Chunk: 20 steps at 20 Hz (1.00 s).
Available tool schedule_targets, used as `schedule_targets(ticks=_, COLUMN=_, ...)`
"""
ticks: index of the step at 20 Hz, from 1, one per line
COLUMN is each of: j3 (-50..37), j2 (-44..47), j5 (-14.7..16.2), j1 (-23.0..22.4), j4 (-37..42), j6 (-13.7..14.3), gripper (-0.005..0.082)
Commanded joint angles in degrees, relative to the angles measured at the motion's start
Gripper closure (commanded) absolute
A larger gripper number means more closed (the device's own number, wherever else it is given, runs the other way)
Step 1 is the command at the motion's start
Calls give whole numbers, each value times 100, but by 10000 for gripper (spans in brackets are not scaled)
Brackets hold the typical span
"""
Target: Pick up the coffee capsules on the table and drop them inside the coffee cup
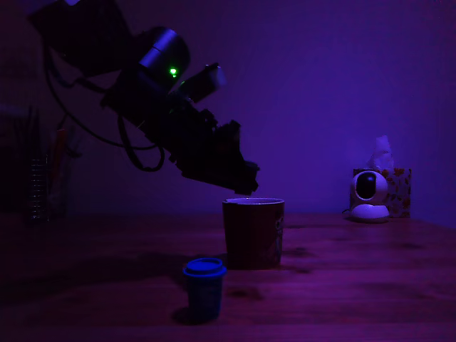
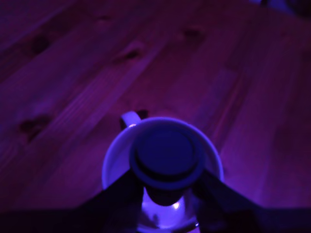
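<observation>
The claw point(image 2: 166, 191) grips a dark capsule point(image 2: 166, 156) directly above the coffee cup point(image 1: 254, 231). From where I stand, the release looks angled.

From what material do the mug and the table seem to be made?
The dark reddish-brown mug with pale rim looks like glazed ceramic: smooth thick rim, light glinting inside in the wrist view. The broad table looks like wood, matte, with visible grain, plank seams and knots.

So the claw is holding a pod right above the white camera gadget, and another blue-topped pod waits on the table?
Not the gadget. The wrist view shows the gripper holding its pod above the cup. A blue-topped pod does wait on the table.
</observation>
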Motion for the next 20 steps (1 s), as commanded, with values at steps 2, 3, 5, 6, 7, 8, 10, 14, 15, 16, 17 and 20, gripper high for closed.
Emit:
schedule_targets(ticks=2, j3=37, j2=66, j5=-144, j1=-87, j4=20, j6=219, gripper=333)
schedule_targets(ticks=3, j3=37, j2=66, j5=-173, j1=-98, j4=26, j6=264, gripper=258)
schedule_targets(ticks=5, j3=37, j2=66, j5=-374, j1=-125, j4=15, j6=291, gripper=225)
schedule_targets(ticks=6, j3=37, j2=66, j5=-378, j1=-125, j4=7, j6=387, gripper=226)
schedule_targets(ticks=7, j3=37, j2=66, j5=-417, j1=-136, j4=15, j6=409, gripper=232)
schedule_targets(ticks=8, j3=37, j2=66, j5=-437, j1=-136, j4=31, j6=409, gripper=244)
schedule_targets(ticks=10, j3=37, j2=63, j5=-442, j1=-133, j4=28, j6=407, gripper=290)
schedule_targets(ticks=14, j3=39, j2=48, j5=-437, j1=-133, j4=7, j6=404, gripper=526)
schedule_targets(ticks=15, j3=48, j2=17, j5=-435, j1=-133, j4=-17, j6=404, gripper=640)
schedule_targets(ticks=16, j3=52, j2=-11, j5=-435, j1=-133, j4=-37, j6=402, gripper=767)
schedule_targets(ticks=17, j3=52, j2=-57, j5=-415, j1=-133, j4=-44, j6=402, gripper=785)
schedule_targets(ticks=20, j3=52, j2=-299, j5=-413, j1=-92, j4=-238, j6=352, gripper=790)
